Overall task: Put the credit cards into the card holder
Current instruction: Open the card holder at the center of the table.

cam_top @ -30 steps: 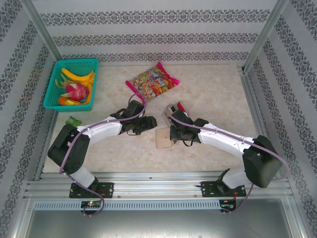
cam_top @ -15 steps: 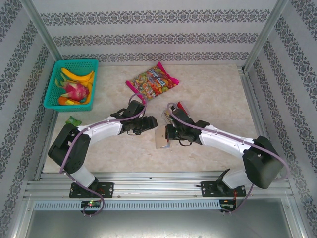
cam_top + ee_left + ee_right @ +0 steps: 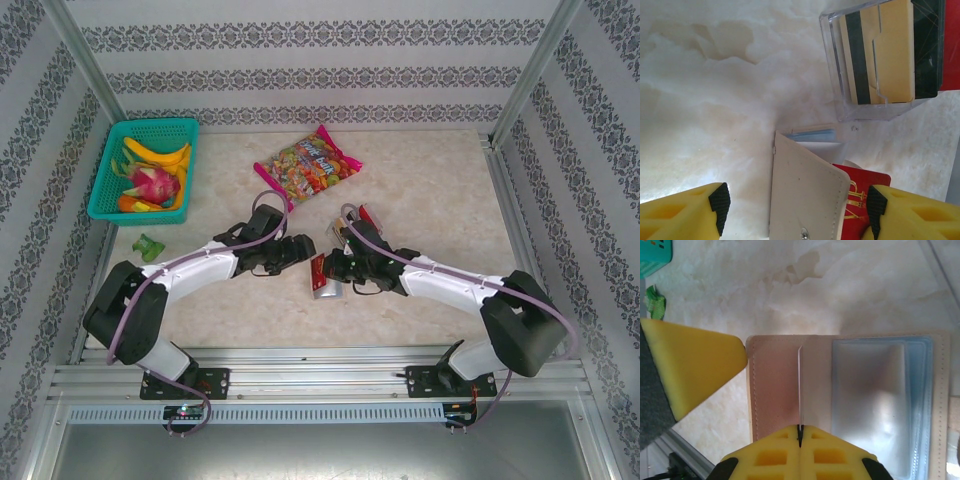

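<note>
- Clamping right gripper (image 3: 800, 439) fingers on red card (image 3: 858, 184), edge-on over open holder (image 3: 775, 390).
- Straddling holder with left gripper (image 3: 795, 202), fingers apart.
- Sitting at 6 o'clock of candy bag (image 3: 308, 160), holder, with clear rack (image 3: 880, 55) at its 1 o'clock.

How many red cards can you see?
2. The red VIP card pokes out past the card holder; the second red card is at the clear rack's edge. More may be hidden.

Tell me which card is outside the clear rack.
The red VIP card at the card holder; the striped tan card and black card sit in the rack.
</note>
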Robot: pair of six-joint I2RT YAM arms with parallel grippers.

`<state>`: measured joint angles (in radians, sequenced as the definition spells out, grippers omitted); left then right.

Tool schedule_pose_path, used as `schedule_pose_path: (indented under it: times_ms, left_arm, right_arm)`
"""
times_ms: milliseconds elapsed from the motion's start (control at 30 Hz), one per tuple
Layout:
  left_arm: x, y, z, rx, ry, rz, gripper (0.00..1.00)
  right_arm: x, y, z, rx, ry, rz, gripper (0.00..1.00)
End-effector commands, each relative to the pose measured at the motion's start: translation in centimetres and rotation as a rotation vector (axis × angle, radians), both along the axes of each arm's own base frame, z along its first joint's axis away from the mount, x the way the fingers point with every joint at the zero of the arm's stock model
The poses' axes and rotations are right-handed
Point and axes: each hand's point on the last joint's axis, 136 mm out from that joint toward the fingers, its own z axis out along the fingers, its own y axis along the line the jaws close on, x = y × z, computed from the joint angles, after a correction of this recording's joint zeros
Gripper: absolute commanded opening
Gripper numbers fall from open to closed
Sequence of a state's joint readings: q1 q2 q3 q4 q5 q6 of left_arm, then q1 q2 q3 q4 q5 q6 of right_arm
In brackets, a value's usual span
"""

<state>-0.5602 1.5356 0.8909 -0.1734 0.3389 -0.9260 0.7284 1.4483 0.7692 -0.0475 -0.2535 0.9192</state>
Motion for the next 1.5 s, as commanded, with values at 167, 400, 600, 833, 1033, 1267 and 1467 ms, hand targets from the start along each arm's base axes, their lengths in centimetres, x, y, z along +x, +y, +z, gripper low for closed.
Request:
schedule_pose_path:
  times_ms: [167,400,600,833,1033,1267,1467]
  left_arm:
    - [-1.0,1.2,-0.9,0.004,0.052,0.022,0.61]
    - [-2.0,2.4,-2.3,0.067,0.074,0.019,0.34]
    - [-2.2,3.1,-3.2,0.111,0.066,0.013,0.17]
    - [-2.3,3.0,-3.8,0.118,0.071,-0.006,0.11]
    - [-2.4,3.3,-4.5,0.143,0.081,-0.011,0.09]
    - [-2.4,3.2,-4.9,0.148,0.087,-0.018,0.09]
    - [-2.4,3.1,-5.6,0.147,0.100,-0.024,0.09]
  right_arm:
    - [0.3,0.7,-0.4,0.051,0.024,-0.017,0.00]
    - [0.2,0.4,-0.8,0.029,0.031,-0.021,0.00]
    - [0.4,-3.6,-0.7,-0.188,-0.031,-0.065,0.00]
    - [0.2,-5.1,-1.8,-0.275,-0.055,-0.055,0.00]
    - [0.5,-5.4,-1.6,-0.298,-0.074,-0.047,0.00]
    - [0.4,-4.3,-1.9,-0.271,-0.071,-0.003,0.00]
    - [0.2,-3.1,-3.2,-0.276,-0.044,0.038,0.00]
